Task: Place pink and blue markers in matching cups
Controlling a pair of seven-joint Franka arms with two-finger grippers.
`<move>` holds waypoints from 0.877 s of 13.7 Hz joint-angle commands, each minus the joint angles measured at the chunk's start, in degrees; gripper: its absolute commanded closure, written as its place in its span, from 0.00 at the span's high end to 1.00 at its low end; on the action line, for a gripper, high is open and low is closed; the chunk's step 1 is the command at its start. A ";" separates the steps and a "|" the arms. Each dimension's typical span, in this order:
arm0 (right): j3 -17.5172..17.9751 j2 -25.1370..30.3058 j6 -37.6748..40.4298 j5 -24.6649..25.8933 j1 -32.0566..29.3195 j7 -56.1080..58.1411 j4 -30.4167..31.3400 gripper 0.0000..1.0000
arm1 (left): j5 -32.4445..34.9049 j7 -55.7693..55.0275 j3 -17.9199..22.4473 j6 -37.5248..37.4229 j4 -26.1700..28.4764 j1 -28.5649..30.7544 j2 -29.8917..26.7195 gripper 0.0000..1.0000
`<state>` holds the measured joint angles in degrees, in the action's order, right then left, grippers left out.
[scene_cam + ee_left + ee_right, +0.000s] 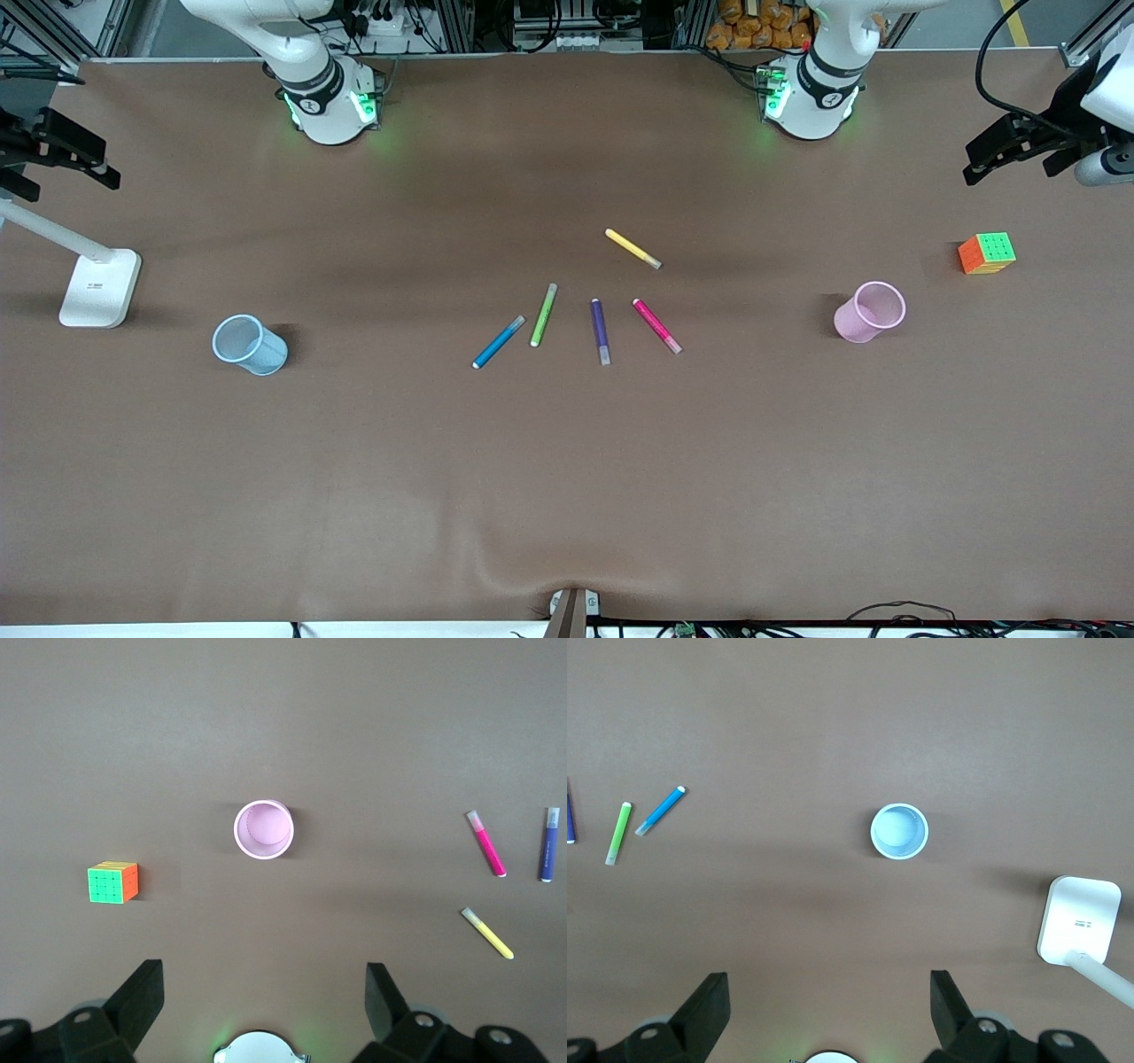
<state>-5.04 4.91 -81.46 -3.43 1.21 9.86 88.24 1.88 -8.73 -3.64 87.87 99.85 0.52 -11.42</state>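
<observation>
The pink marker (656, 325) (486, 843) and the blue marker (499, 341) (661, 810) lie flat in the middle of the table among other markers. The pale pink cup (869, 312) (263, 828) stands upright toward the left arm's end. The light blue cup (249, 345) (899, 831) stands upright toward the right arm's end. Both cups hold nothing. My left gripper (1010, 164) (263, 979) hangs open high over its end of the table. My right gripper (66, 173) (828, 983) hangs open high over the other end. Neither holds anything.
A purple marker (601, 330), a lime-green marker (543, 315) and a yellow marker (633, 248) lie with the task's two. A colourful cube (986, 253) sits beside the pink cup, farther from the front camera. A white lamp base (100, 286) stands near the blue cup.
</observation>
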 commanded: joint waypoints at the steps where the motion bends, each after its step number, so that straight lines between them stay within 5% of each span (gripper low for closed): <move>1: -0.41 0.45 -0.54 0.53 0.37 -0.10 0.62 1.00 | -0.21 1.09 -0.15 -1.55 -1.58 0.53 0.70 1.00; 6: -0.41 0.36 -0.54 0.53 0.55 -0.01 0.71 1.00 | 0.31 0.91 -0.14 -6.20 -7.46 0.45 5.08 1.00; 12: -0.85 0.36 -0.46 0.62 0.73 -0.01 0.88 1.00 | 0.23 1.44 -0.14 -6.92 -7.47 0.71 4.92 1.00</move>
<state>-5.27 4.77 -81.46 -3.43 1.26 9.86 88.36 1.89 -8.70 -3.52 82.74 93.78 0.66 -6.63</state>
